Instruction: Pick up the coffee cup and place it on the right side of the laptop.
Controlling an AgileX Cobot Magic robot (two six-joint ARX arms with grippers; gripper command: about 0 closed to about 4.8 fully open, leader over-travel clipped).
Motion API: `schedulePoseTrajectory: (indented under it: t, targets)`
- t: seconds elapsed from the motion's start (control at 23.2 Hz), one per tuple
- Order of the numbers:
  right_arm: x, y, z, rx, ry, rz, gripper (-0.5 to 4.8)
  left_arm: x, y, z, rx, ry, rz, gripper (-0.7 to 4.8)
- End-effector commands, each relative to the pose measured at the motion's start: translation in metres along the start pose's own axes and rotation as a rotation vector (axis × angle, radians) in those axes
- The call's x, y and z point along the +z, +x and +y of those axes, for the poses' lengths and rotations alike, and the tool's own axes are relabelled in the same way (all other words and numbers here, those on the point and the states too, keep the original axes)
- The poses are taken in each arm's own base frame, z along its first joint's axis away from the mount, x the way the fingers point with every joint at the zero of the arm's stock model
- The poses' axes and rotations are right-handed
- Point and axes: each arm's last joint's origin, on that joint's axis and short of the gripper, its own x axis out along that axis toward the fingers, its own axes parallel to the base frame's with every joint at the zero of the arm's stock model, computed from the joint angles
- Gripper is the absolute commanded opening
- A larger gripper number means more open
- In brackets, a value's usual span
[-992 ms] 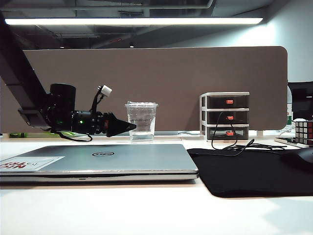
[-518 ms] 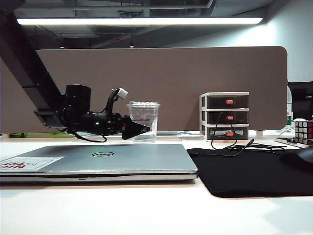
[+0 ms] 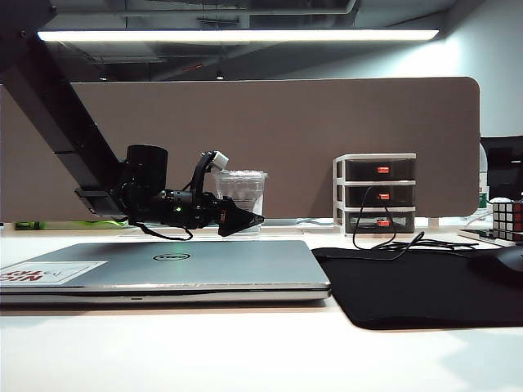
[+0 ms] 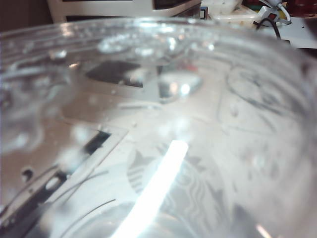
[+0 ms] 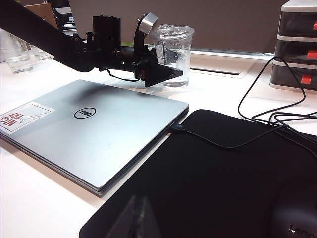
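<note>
Cup (image 3: pixel 242 200) stands at counter's back edge, behind the laptop (image 3: pixel 163 269). Left tool (image 3: pixel 245 220) released, jaws wide at cup wall; centre before clenching gently. Right tool (image 5: pixel 136 218) parked, shut and empty.

Light source: a long ceiling strip light (image 3: pixel 237 35) runs across the top of the exterior view, blown out to pure white.
Brightness: the desk (image 3: pixel 245 351) is bright, nearly washed out; the ceiling stays dark.
Shadows: a soft dark band lies under the laptop (image 3: pixel 163 265) along its near edge.
Glare: a white streak of reflected light crosses the coffee cup (image 4: pixel 158 148) in the left wrist view.
Blur: that view is partly out of focus, milky and smeared.
Right wrist view: evenly lit and sharp; the mouse mat (image 5: pixel 223 183) reads as flat black.
</note>
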Motion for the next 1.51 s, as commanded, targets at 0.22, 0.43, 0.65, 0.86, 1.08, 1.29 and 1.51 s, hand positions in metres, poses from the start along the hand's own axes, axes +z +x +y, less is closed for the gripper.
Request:
schedulePoseTrajectory:
  t: [0.22, 0.43, 0.65, 0.86, 1.08, 1.29, 1.51]
  targets:
    - [-0.001, 0.0, 0.0, 0.002, -0.007, -0.006, -0.01, 0.009, -0.001, 0.004, 0.073, 0.057, -0.031, 4.79]
    - [-0.001, 0.0, 0.0, 0.002, -0.007, -0.006, -0.01, 0.011, -0.001, 0.005, 0.076, 0.049, -0.046, 4.79]
    - [-0.001, 0.0, 0.0, 0.002, -0.007, -0.006, -0.01, 0.012, -0.001, 0.005, 0.076, 0.053, -0.05, 4.79]
    - [-0.001, 0.0, 0.0, 0.002, -0.007, -0.006, -0.01, 0.012, -0.001, 0.005, 0.077, 0.034, -0.055, 4.24]
    - [-0.001, 0.0, 0.0, 0.002, -0.007, -0.006, -0.01, 0.013, -0.001, 0.005, 0.068, 0.025, -0.058, 3.57]
    - [-0.001, 0.0, 0.0, 0.002, -0.007, -0.006, -0.01, 0.024, -0.002, 0.004, 0.009, 0.039, -0.142, 2.95]
    - [-0.001, 0.0, 0.0, 0.002, -0.007, -0.006, -0.01, 0.029, -0.003, 0.002, -0.059, 0.025, -0.168, 2.95]
